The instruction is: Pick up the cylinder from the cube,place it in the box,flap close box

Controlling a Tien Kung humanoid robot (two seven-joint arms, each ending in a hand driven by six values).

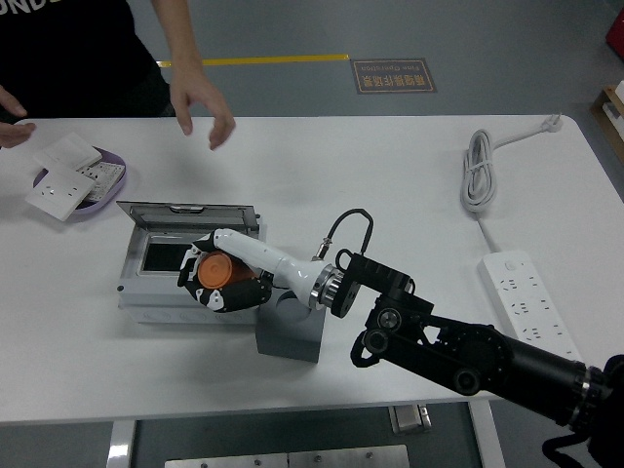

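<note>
My right hand is shut on the orange cylinder and holds it over the right part of the open grey box, above its dark opening. The box's clear lid stands tilted up at the back. The dark grey cube stands just right of the box, under my forearm, with nothing on top. My left arm is out of view.
A person stands at the far left, one hand hovering over the table, the other near a purple dish of white switch plates. A coiled white cable and a white power strip lie at the right.
</note>
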